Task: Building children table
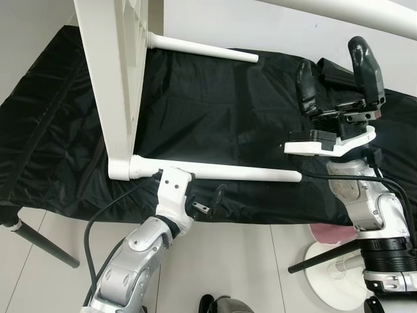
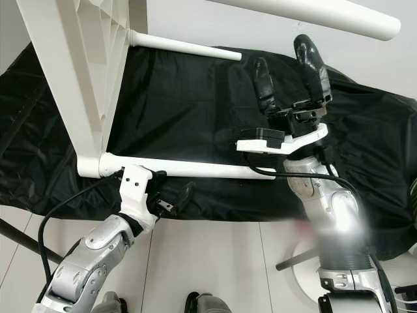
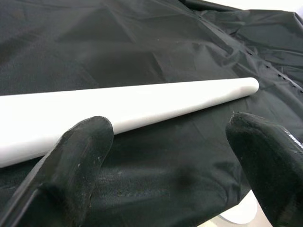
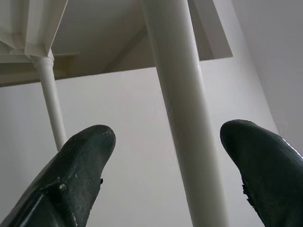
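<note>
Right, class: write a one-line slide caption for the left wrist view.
Open left gripper poised beside a white table leg lying on black cloth.

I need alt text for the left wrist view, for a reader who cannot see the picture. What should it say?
A white table leg lies across crumpled black cloth, its rounded end pointing away from the camera. The left pincer is open just short of it: one black finger overlaps the leg in the picture, while the other stands apart over the cloth.

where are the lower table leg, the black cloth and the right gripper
lower table leg [image 1: 241, 172], left eye view, mid shaft
black cloth [image 1: 215, 111], left eye view, bare middle
right gripper [image 1: 335, 72], left eye view, between its raised fingertips
</note>
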{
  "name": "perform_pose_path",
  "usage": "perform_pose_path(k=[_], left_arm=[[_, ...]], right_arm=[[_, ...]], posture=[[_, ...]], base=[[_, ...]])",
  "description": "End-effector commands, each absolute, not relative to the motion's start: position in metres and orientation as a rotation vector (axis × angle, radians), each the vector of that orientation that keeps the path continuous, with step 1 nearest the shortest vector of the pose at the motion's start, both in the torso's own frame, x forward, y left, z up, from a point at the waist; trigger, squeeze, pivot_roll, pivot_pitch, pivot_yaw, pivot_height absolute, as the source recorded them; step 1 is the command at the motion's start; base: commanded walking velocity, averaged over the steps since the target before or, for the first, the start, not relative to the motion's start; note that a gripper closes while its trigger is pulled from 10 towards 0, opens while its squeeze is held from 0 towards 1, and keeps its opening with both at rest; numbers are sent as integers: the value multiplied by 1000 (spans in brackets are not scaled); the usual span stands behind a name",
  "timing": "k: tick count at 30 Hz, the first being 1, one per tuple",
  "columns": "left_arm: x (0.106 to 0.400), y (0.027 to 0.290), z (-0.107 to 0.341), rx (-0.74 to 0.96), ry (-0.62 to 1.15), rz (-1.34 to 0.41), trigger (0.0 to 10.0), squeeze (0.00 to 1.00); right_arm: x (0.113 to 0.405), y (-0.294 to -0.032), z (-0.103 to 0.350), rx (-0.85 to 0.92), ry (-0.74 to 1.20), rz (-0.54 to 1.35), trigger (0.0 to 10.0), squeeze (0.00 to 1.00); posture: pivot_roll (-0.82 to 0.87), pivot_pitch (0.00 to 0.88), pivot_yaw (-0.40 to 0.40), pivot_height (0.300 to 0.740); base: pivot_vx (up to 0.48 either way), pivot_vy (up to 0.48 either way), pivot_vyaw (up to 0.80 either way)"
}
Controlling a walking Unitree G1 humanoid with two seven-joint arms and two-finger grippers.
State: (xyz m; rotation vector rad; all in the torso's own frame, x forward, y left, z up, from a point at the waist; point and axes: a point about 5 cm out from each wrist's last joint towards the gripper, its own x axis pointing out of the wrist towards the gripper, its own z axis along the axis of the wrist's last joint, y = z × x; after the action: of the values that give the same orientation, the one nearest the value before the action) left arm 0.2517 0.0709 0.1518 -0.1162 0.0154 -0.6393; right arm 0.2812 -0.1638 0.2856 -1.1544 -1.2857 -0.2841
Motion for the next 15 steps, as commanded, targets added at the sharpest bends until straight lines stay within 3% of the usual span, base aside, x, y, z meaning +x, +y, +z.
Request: perform_pose_path(k=[1,15], left_arm=[[252,69,151,-114,8,-644,10000,0],[256,66,153,-123,-2,-643,10000,0]], right_arm=[[281,-162,287,-1158,-1324,-276,10000,0],[290,-144,321,-1111,-1380,-256,10000,0]], posture=[[51,134,-110,740],[39,139,-114,740]], base=[[0,0,0],[0,0,0]])
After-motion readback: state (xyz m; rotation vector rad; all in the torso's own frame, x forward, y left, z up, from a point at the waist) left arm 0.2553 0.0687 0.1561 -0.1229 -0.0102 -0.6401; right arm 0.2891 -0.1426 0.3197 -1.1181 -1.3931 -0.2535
